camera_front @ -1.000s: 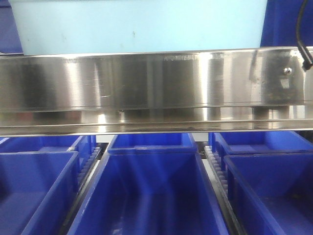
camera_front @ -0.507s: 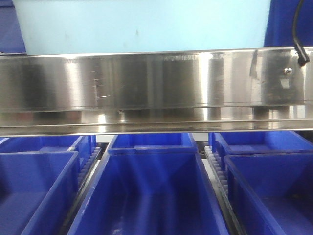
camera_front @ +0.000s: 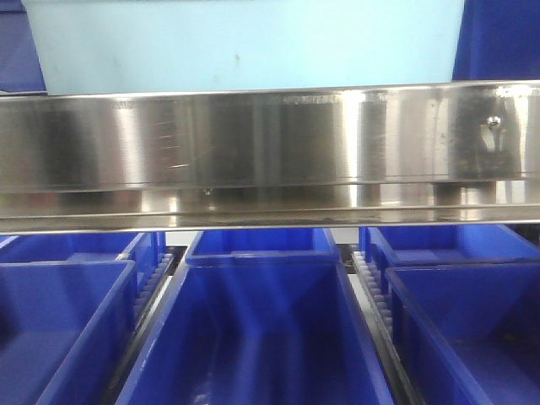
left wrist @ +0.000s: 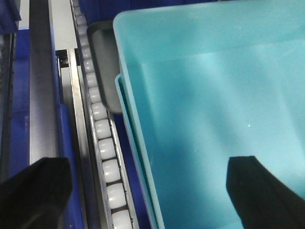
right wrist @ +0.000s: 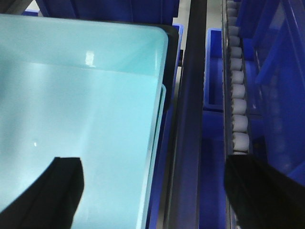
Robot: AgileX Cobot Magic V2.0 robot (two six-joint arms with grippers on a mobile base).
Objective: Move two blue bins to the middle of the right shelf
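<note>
We find the two blue bins (right wrist: 71, 95), nested one in the other, sitting on the right shelf (camera_front: 270, 143) above six dark blue bins (camera_front: 253, 337), left fingers (left wrist: 33, 195) and right fingers (right wrist: 257, 191) both released, straddling the rims.

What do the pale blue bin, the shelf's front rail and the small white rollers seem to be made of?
Pale blue bin: likely plastic, smooth, slightly glossy, with soft light spots.
Front rail: brushed steel, probably; streaky mirror reflections.
White rollers: apparently plastic, matte; too small to be sure.
</note>
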